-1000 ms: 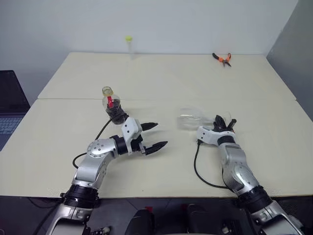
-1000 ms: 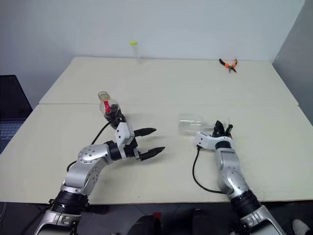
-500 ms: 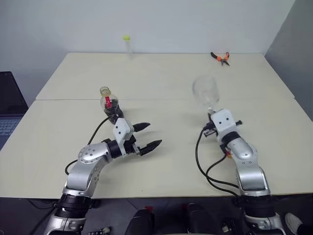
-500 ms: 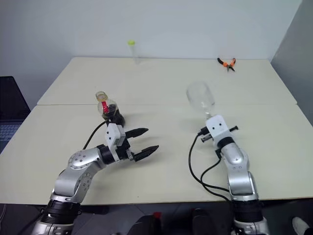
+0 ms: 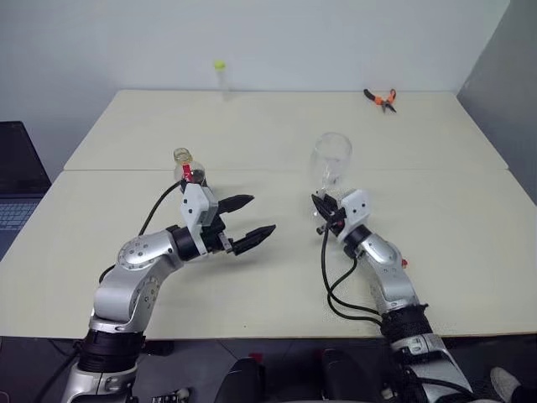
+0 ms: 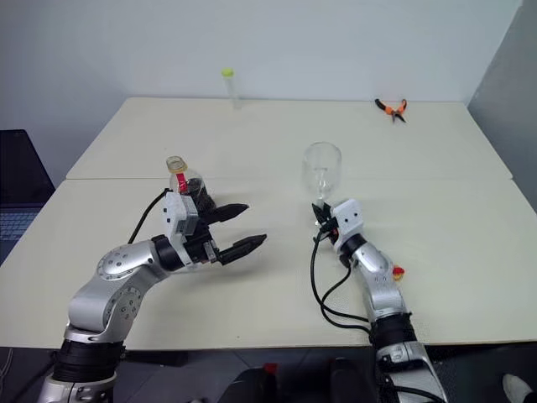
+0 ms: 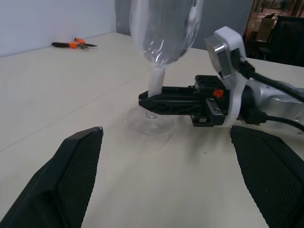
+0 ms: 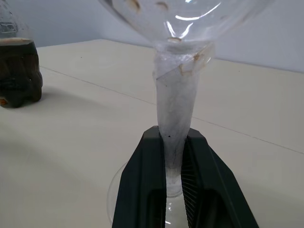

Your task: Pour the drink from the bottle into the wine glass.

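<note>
Clear wine glass (image 5: 331, 156) upright, stem pinched by right claw (image 8: 173, 166); left claw (image 5: 246, 222) spread.

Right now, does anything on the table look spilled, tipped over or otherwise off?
Nothing is spilled or tipped. The wine glass stands upright with the right gripper shut on its stem; the stem looks smeared and cloudy. The bottle stands upright, and its mouth looks open, without a cap.
</note>
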